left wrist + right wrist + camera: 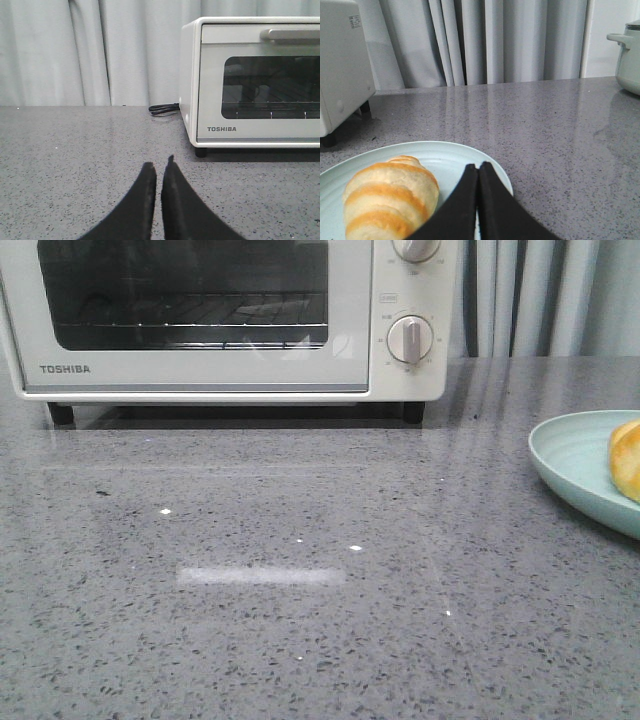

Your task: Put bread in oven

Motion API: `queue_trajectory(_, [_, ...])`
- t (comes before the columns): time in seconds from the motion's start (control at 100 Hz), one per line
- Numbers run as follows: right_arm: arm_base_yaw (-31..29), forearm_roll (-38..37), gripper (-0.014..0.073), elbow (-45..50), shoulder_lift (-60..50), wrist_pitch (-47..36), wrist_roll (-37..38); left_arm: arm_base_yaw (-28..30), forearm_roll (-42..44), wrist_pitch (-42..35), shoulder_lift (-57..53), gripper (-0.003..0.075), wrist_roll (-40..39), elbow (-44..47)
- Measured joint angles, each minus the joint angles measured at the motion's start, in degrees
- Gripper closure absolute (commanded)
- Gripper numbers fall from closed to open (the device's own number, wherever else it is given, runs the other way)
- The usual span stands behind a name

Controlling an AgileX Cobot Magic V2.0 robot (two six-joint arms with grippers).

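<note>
Fingers first: the right gripper has its black fingers pressed together, nothing between them, and it hangs just over the near side of the plate. Right beside those tips sits the bread, golden with browned ridges, lying on the pale blue-green plate and untouched. Over on the other side, the left gripper is also closed, or very nearly, with only a hairline slit between the fingers, holding nothing, low over bare counter. Ahead of it and off to one side stands the oven, door up, handle across the top of the door, rack visible through the glass.

So where are we? By the look of it, right at the start. Door not opened, bread not picked up, nothing in the oven. All of it is left: drop the door, lift the bread, set it on the rack. In the front view the bread peeks in at the right edge, well apart from the oven, with open counter between them.

A pale green pot stands farther off.
</note>
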Motion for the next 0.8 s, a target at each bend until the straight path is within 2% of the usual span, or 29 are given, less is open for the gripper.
queue_trajectory(0.71, [0.0,0.0,0.0638,0.0,0.0,0.0,0.0,0.0,0.0,0.0,0.0,0.074,0.0,0.0])
queue_trajectory(0.8, [0.0,0.0,0.0638,0.0,0.0,-2.9,0.0,0.0,0.0,-1.5,0.0,0.074,0.0,0.0])
